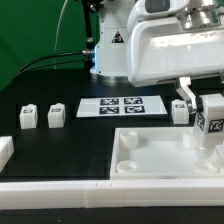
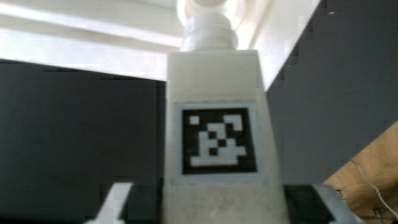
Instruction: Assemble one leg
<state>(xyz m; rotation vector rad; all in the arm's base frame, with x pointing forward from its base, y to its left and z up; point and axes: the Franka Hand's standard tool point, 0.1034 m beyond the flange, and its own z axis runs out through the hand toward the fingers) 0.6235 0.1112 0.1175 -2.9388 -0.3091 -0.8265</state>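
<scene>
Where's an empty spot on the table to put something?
The biggest bare patch of black table lies between a loose leg, its twin, the white rail and the white panel. A smaller one sits behind those legs. It's crowded on the exterior view's right: the hand holding the leg, a third leg, the panel corner.
</scene>
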